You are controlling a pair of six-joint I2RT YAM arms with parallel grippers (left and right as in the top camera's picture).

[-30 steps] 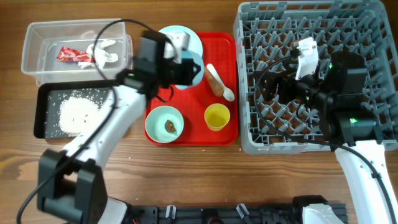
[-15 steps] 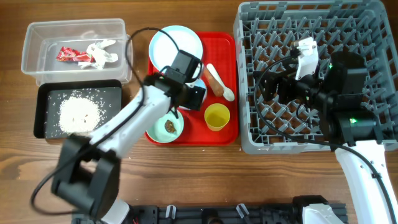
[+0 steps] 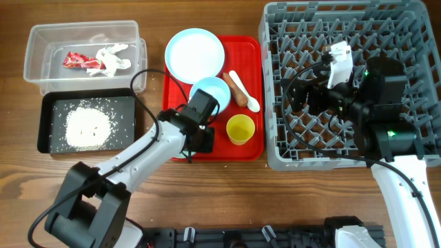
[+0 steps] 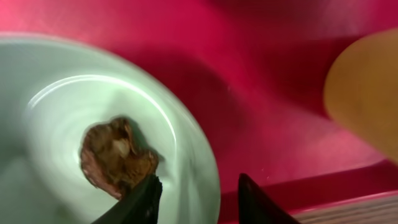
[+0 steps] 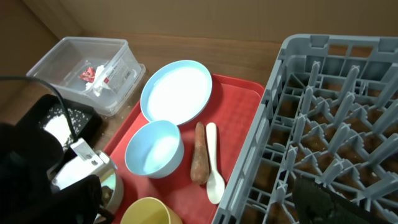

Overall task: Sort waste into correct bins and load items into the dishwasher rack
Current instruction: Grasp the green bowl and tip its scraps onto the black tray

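My left gripper (image 4: pixel 199 200) is open and straddles the right rim of a pale bowl (image 4: pixel 50 106) that holds the small brown food lump (image 4: pixel 115 155). One finger is inside by the lump and one is outside over the red tray (image 4: pixel 280 74). In the overhead view the left gripper (image 3: pixel 198 140) covers that bowl. A pale-blue plate (image 3: pixel 195 52), an empty blue bowl (image 3: pixel 210 93), the sausage stick (image 3: pixel 238 89), the white spoon (image 3: pixel 245 94) and the yellow cup (image 3: pixel 240 129) are on the tray. My right gripper (image 3: pixel 303 98) is open and empty above the grey rack (image 3: pixel 386 27).
The clear tub (image 3: pixel 41 38) at the back left holds the red wrapper (image 3: pixel 74 60) and the white tissue (image 3: pixel 114 58). The black tray (image 3: pixel 52 107) in front of it holds the rice (image 3: pixel 86 126). The red tray (image 3: pixel 251 148) lies between the bins and the rack.
My left gripper has moved from the back of the red tray to the front bowl with the lump. The empty blue bowl now stands uncovered. The right arm has not moved.
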